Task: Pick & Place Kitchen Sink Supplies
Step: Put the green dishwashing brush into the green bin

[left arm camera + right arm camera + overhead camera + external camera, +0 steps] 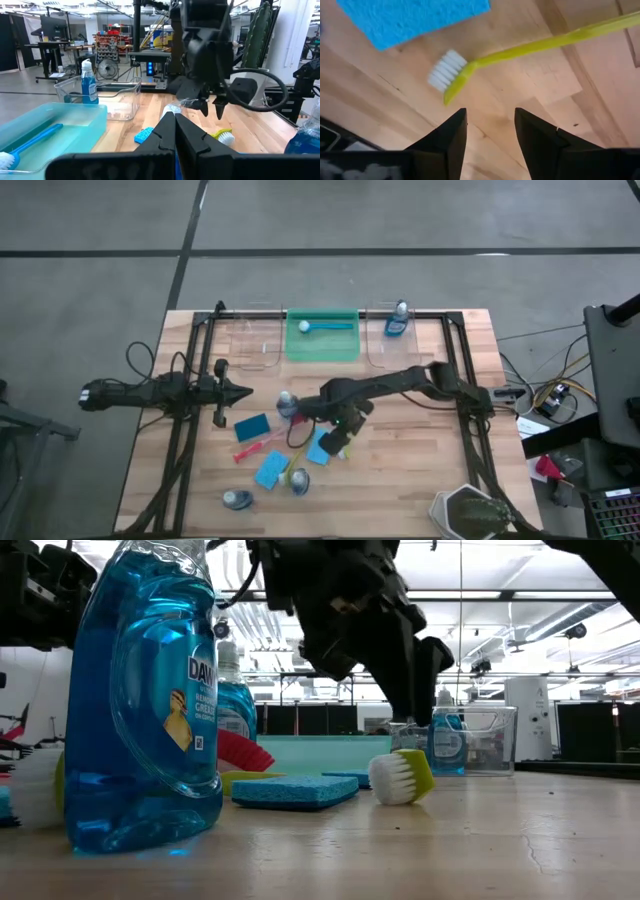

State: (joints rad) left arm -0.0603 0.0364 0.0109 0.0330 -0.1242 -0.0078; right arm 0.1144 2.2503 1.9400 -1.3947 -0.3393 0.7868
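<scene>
My right gripper hangs open and empty just above the table's middle, fingers pointing down. The yellow dish brush lies flat on the table just beyond the fingertips, with its white bristle head nearest them. It also shows in the low view. A blue sponge lies flat beside the brush. More blue sponges, a red brush and small bottles of blue liquid lie left of the gripper. My left gripper is shut and empty at the table's left.
At the far edge stands a green bin holding a blue brush. It sits between an empty clear bin and a clear bin holding a bottle. A potted plant stands at the near right corner.
</scene>
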